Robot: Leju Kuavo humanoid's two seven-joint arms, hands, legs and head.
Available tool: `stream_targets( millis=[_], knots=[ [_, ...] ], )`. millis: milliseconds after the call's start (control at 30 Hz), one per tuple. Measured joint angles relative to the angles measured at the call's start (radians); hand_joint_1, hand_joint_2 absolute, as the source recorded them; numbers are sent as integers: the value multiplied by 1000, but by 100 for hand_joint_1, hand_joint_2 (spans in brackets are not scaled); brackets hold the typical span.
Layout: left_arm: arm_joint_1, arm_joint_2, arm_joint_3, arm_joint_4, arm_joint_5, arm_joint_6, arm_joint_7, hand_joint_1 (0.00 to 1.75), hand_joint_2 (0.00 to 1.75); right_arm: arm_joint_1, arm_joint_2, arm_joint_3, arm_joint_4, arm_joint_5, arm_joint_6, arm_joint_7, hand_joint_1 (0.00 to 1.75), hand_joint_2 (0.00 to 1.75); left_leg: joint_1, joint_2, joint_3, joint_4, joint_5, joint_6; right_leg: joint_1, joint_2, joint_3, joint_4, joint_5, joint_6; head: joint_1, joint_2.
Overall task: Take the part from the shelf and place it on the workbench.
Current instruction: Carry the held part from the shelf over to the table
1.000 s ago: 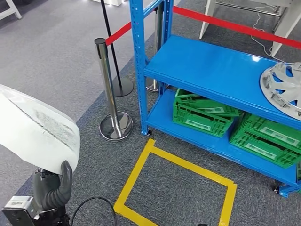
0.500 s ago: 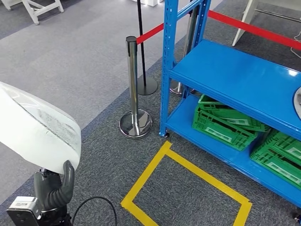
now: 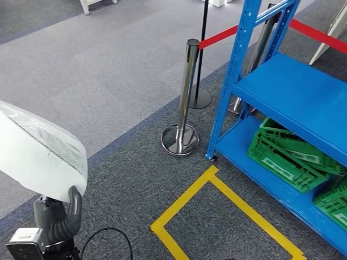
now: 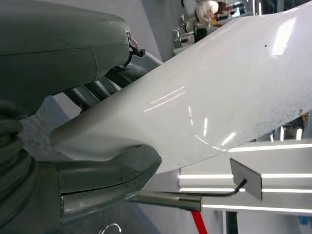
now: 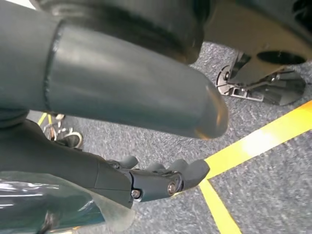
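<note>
Head view | left robot hand (image 3: 57,219) grips white part (image 3: 39,151) | right robot hand (image 5: 162,180) empty, fingers apart | stanchion (image 3: 182,105) beside blue shelf (image 3: 302,97)

Whole head view has swung: cam turning away from blue shelf (image 3: 302,97), not the things moving. Shelf now sits far off to the right of the left hand (image 3: 57,219), w/ its near upright further right than 1 s ago. Silver wheel cover seen on the shelf earlier is out of frame. Chrome stanchion (image 3: 182,108) also further right of the hand. More grey carpet (image 3: 102,70) ahead of the hand. Yellow tape square (image 3: 220,203) shifted right, partly cut off.
</note>
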State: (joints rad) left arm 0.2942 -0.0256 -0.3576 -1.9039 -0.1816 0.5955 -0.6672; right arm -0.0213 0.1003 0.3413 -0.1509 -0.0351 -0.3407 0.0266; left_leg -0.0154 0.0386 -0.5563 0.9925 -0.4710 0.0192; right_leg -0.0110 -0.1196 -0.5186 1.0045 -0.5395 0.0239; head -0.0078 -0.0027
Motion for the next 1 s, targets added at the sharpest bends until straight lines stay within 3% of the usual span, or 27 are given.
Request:
stream_targets(
  millis=[33, 100, 167, 200, 233, 267, 333, 400, 467, 500, 567, 633, 700, 733, 767, 833, 900, 967, 1000],
  knots=[
    [-1, 0, 0, 0, -2, 1, 1, 175, 175, -1, 0, 2, 0, 0, 0, -1, 0, 0, 3, -10, 1, -6, 5, 6, -1, 24, -9, 20, -16, 4, 2, 0],
    [-4, 0, -2, 2, -9, 2, 7, 175, 175, -1, 0, 5, 0, -9, -3, -6, 0, 0, 7, -30, 2, -11, 11, 14, -3, 89, -57, 124, -72, 8, 8, 0],
    [-9, 0, -4, 6, -24, -1, 22, 175, 175, 5, 0, 3, 0, -36, -10, -19, 0, 0, 6, -55, 0, -9, 12, 16, -2, 115, -123, 252, -116, 11, 10, 0],
    [-12, 1, -5, 10, -35, -4, 30, 175, 175, 9, 1, 0, 0, -52, -13, -27, 0, 0, 6, -70, -1, -8, 12, 16, -3, 118, -140, 279, -113, 12, 10, 0],
    [-15, 2, -6, 13, -47, -5, 37, 175, 175, 13, 3, -5, 0, -67, -18, -36, 0, 0, 6, -85, -1, -6, 12, 16, -3, 119, -139, 265, -90, 12, 10, 0],
    [-17, 2, -7, 16, -58, -5, 42, 175, 175, 16, 5, -10, 0, -79, -26, -45, 0, 0, 7, -100, -1, -3, 11, 14, -5, 126, -119, 213, -52, 12, 11, 0],
    [-18, 3, -6, 18, -74, -2, 49, 175, 175, 19, 12, -21, 0, -95, -49, -70, 0, 0, 7, -126, -5, 9, 6, 6, -12, 173, -63, 80, 9, 12, 10, 0],
    [-12, 4, -6, 17, -84, 3, 55, 175, 175, 22, 18, -31, 0, -104, -66, -95, 0, 0, 7, -147, -13, 19, 3, -5, -14, 207, -32, 19, 21, 5, 10, 0],
    [1, 4, -6, 16, -89, 6, 60, 175, 175, 23, 22, -39, 0, -111, -76, -110, 0, 0, 10, -169, -21, 20, 5, -15, -12, 188, -25, 16, 21, -7, 10, 0],
    [8, 4, -6, 16, -90, 6, 62, 175, 175, 23, 24, -43, 0, -114, -79, -116, 0, 0, 11, -169, -24, 24, 3, -19, -12, 175, -23, 15, 23, -13, 10, 0],
    [16, 4, -6, 15, -95, 8, 66, 175, 175, 23, 27, -51, 0, -118, -86, -126, 0, 0, 10, -128, -48, 78, -31, -30, -14, 146, -21, 11, 24, -24, 2, 0],
    [19, 4, -6, 14, -100, 12, 67, 175, 175, 24, 27, -56, 0, -117, -88, -133, 0, 0, 13, -72, -107, 206, -97, -41, -11, 114, -19, 11, 20, -30, -6, 0],
    [25, 5, -5, 14, -102, 17, 68, 175, 175, 25, 27, -59, 0, -112, -87, -137, 0, 0, 18, -54, -152, 305, -130, -47, -9, 82, -17, 11, 17, -32, -6, 0],
    [30, 6, -5, 13, -103, 20, 68, 175, 175, 24, 28, -60, 0, -109, -86, -139, 0, 0, 20, -51, -150, 302, -117, -48, -9, 67, -16, 11, 15, -31, -6, 0],
    [34, 6, -5, 12, -104, 21, 68, 175, 175, 23, 29, -61, 0, -107, -86, -141, 0, 0, 21, -45, -127, 259, -88, -46, -9, 54, -12, 11, 12, -30, -6, 0],
    [39, 7, -4, 6, -106, 24, 68, 175, 175, 21, 32, -61, 0, -101, -83, -144, 0, 0, 15, -5, -56, 119, -24, -37, -7, 30, -4, 11, 5, -25, -7, 0],
    [43, 8, 0, -2, -107, 30, 70, 175, 175, 20, 34, -61, 0, -94, -80, -145, 0, 0, 4, 31, -16, 35, -3, -26, -3, 9, 2, 11, -1, -16, -6, 0],
    [53, 9, 9, -7, -103, 35, 73, 175, 175, 18, 37, -61, 0, -87, -75, -140, 0, 0, -1, 21, -17, 24, -5, -17, -1, -12, 7, 7, -4, -5, -7, 0],
    [60, 10, 14, -9, -101, 37, 74, 175, 175, 16, 38, -60, 0, -83, -72, -136, 0, 0, 0, 10, -16, 18, -3, -12, -2, -8, 9, 6, -8, 0, -6, 0]
  ],
)
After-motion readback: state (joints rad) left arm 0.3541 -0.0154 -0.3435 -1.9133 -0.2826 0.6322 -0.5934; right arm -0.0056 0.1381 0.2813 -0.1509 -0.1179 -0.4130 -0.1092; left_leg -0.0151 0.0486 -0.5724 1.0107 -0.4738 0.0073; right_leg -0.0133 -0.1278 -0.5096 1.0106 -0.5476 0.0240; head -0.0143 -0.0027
